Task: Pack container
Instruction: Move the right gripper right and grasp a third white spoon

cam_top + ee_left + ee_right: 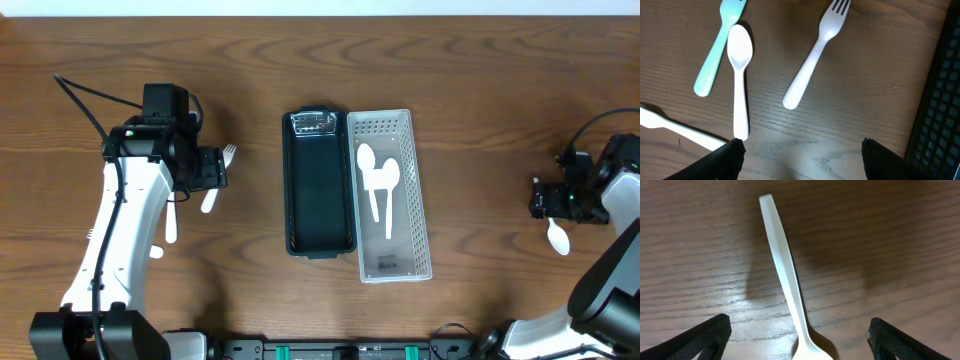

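My right gripper [799,326]: spread wide, empty.
Spoon [785,265] axis: handle points away from me.
Spoon place: between my fingers [695,340], by the desk [480,80] right edge.

Left pincer [217,168] and right pincer [539,198] both gape wide, pointing downward.

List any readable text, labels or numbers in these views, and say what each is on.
No legible text in any view.
Dark mark on the near end of the white perforated plastic tray: too small to read.
Shiny patch at the far end of the black rectangular plastic container: glare only, nothing readable.
White plastic fork and white plastic spoon in the left wrist view: no markings visible.
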`<state>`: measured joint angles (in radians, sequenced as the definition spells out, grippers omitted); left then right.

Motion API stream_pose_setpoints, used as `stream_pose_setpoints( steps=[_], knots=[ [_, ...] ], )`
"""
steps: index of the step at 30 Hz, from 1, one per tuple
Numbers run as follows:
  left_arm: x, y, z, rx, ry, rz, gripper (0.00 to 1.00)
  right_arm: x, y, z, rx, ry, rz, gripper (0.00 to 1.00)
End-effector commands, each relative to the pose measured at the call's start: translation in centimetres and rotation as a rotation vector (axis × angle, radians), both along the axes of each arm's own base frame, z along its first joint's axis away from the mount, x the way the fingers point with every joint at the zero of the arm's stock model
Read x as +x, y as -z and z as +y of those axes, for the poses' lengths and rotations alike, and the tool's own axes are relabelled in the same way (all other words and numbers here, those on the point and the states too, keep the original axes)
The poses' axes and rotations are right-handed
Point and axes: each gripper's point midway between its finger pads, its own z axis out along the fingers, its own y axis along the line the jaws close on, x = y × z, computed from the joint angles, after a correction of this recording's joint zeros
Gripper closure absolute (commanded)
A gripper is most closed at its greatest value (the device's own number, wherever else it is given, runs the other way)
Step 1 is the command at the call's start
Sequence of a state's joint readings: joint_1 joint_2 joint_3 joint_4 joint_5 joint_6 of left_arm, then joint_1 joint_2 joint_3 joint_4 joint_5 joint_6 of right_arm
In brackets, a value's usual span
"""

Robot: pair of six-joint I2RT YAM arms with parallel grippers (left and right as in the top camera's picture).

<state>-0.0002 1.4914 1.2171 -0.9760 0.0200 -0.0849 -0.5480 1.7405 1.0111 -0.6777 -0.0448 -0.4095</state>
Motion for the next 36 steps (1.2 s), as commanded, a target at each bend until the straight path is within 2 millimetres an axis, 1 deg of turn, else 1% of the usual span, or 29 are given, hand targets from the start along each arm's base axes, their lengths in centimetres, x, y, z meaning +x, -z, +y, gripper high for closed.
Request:
stream_pose_setpoints(
  steps=[1,9,15,21,24,26,29,30,31,35,36],
  knots=[
    [0.2,-0.2,0.1,0.001,-0.005,-0.003,0.23,-0.8,1.2,-0.1,0.007,-0.005,0.043,0.1],
    [0.2,-0.2,0.1,0.001,-0.005,-0.003,0.22,-0.9,2.0,0.0,0.02,-0.005,0.059,0.14],
    [0.2,-0.2,0.1,0.001,-0.006,-0.004,0.22,-1.3,2.6,0.3,0.037,-0.005,0.082,0.19],
    [0.2,-0.2,0.1,0.001,-0.005,-0.004,0.22,-1.4,2.6,0.3,0.037,-0.005,0.083,0.21],
    [0.2,-0.2,0.1,0.001,-0.006,-0.004,0.22,-1.3,2.6,0.3,0.036,-0.005,0.082,0.25],
    [0.2,-0.2,0.1,0.001,-0.006,-0.004,0.22,-1.3,2.6,0.3,0.035,-0.005,0.08,0.29],
    [0.2,-0.2,0.1,0.001,-0.005,-0.004,0.22,-1.2,2.6,0.2,0.033,-0.005,0.076,0.39],
    [0.2,-0.2,0.1,0.001,-0.005,-0.004,0.22,-1.1,2.6,0.2,0.032,-0.005,0.074,0.43],
    [0.2,-0.2,0.1,0.001,-0.005,-0.004,0.22,-1.1,2.6,0.2,0.031,-0.005,0.073,0.49],
    [0.2,-0.2,0.1,0.001,-0.005,-0.004,0.22,-1.0,2.6,0.1,0.029,-0.004,0.07,0.63],
    [0.2,-0.2,0.1,0.001,-0.005,-0.004,0.22,-1.0,2.6,0.1,0.029,-0.004,0.069,0.68]
  ],
)
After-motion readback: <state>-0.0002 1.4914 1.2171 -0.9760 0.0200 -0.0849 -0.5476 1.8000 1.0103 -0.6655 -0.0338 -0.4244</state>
